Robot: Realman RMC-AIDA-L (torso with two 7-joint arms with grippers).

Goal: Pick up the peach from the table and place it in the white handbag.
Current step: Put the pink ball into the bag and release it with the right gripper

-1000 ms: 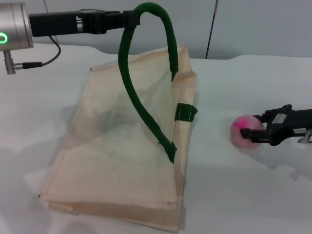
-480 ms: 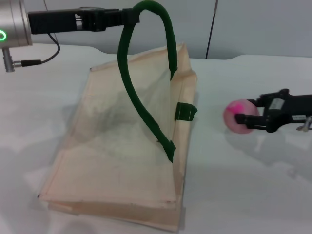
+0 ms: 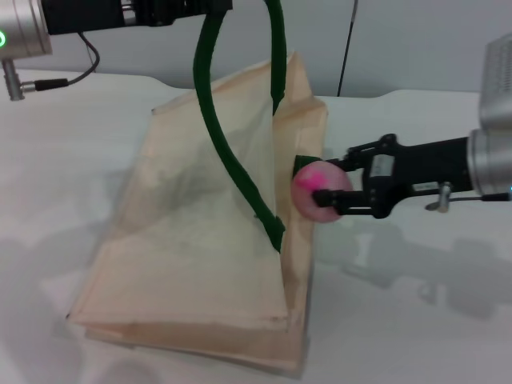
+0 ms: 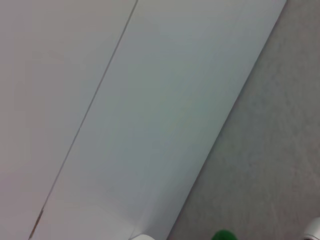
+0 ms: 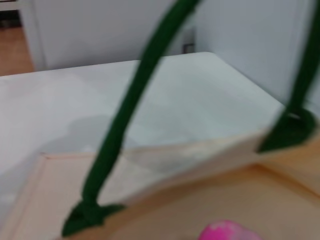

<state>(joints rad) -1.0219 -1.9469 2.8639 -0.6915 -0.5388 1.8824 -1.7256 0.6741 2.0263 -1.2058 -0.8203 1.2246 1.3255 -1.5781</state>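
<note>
The white handbag [image 3: 192,240] lies on the table with its upper side pulled up by one dark green handle [image 3: 224,152]. My left gripper [image 3: 210,6] is shut on the top of that handle at the upper edge of the head view. My right gripper [image 3: 324,190] is shut on the peach [image 3: 317,190], pale pink with a magenta patch, and holds it in the air right at the bag's right-hand mouth edge. The right wrist view shows the peach's top [image 5: 227,231], the handle [image 5: 125,125] and the bag's open edge [image 5: 200,155].
The white table [image 3: 416,304] stretches to the right of and in front of the bag. A grey wall [image 3: 400,40] rises behind the table. A cable [image 3: 88,64] hangs from my left arm at the far left.
My right gripper has carried the peach up and to the left, from the table on the right to the bag's mouth edge. My left gripper has pulled the handle slightly higher.
</note>
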